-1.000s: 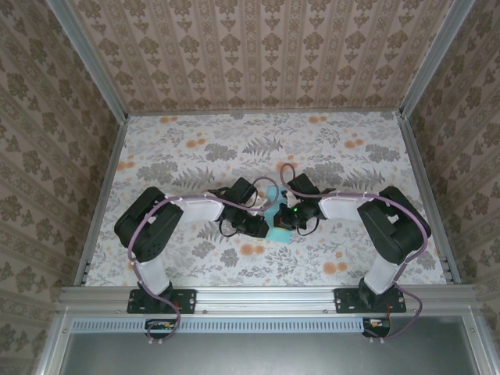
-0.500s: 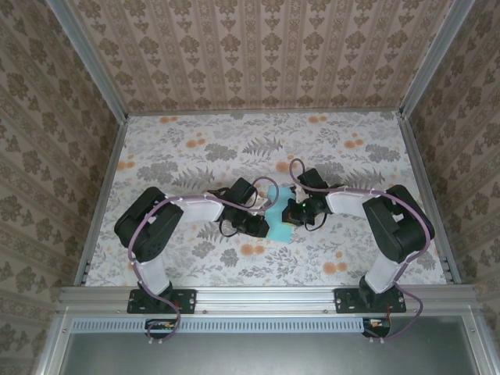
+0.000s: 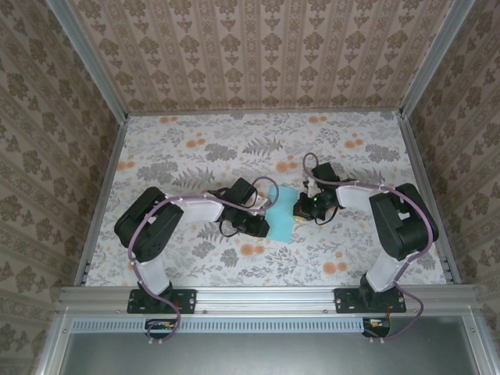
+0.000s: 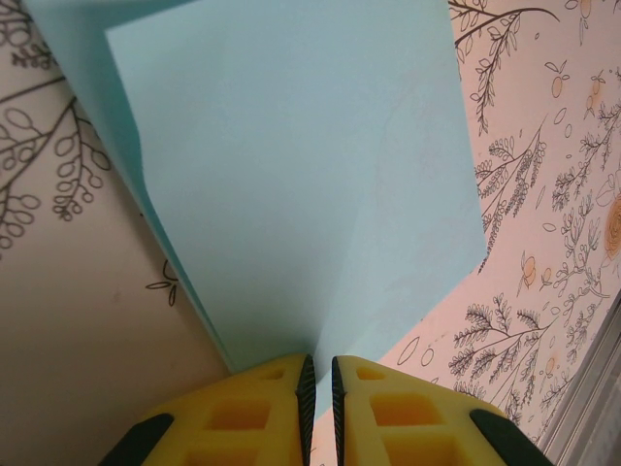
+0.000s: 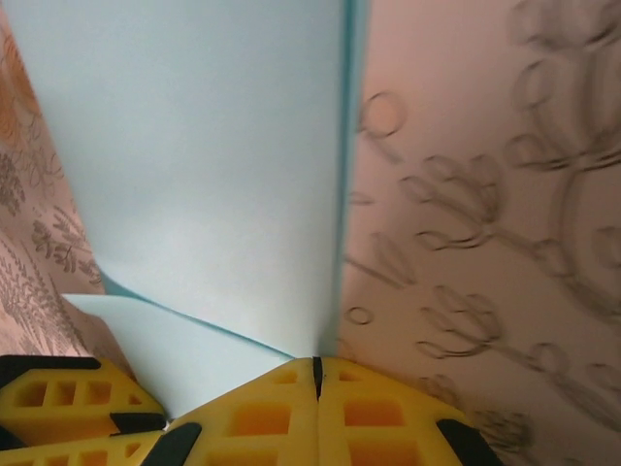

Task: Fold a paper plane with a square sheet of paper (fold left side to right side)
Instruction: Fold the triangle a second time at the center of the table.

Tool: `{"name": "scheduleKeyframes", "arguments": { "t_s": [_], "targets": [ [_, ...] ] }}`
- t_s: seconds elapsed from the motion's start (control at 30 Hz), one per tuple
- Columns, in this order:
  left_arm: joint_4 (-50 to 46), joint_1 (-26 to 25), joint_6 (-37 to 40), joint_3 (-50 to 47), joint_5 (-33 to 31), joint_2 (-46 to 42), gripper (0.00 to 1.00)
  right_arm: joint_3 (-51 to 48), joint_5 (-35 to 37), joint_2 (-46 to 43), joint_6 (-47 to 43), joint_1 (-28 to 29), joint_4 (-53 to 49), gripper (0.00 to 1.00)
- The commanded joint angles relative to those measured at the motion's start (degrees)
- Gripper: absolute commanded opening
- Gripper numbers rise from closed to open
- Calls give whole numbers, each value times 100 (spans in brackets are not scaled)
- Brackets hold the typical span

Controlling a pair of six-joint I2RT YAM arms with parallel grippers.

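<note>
Top external view: the square sheet of paper (image 3: pixel 281 215) lay creased on the middle of the table (image 3: pixel 195 156). The left gripper (image 4: pixel 318 364) was slightly open at one edge; the right gripper (image 5: pixel 316 361) was clenched on the opposite edge.

Sheet of paper (image 3: pixel 281 212): plain light blue, unmarked.
Table (image 3: pixel 234 148): white ground, grey leaf sprays, orange blossoms.
Walls (image 3: pixel 258 55): beige, with brown floral stripes.
Left gripper (image 4: pixel 318 374), right gripper (image 5: pixel 316 367): yellow, edged in black.
Arms (image 3: pixel 195 208): black and white.
Cables (image 3: pixel 141 234): mauve.
Frame rails (image 3: pixel 266 297): silver.
</note>
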Motion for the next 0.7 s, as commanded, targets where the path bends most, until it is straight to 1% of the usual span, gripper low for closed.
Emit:
{"name": "scheduleKeyframes", "arguments": {
  "t_s": [0.0,0.1,0.2,0.33,0.43,0.53,0.67],
  "targets": [
    [-485,-22,126,-200,-244,117,17,114,467,-6,-237,-245,-365,0],
    [-470,-23,130,-191,-252,102,17,188,458,-108,-270,-344,-442,0],
    [-470,-22,127,-182,-272,56,17,223,378,-419,-263,-327,-464,0],
    [-453,-32,129,-165,-298,9,17,189,14,-666,-143,-96,-371,0],
    [-461,-35,130,-162,-300,-7,17,101,-202,-568,124,231,-104,0],
    [-462,-35,127,-140,-299,-8,17,79,-258,-377,346,521,152,0],
    [-517,-36,160,-52,-288,-14,17,136,-179,-94,407,668,222,0]
  ]
}}
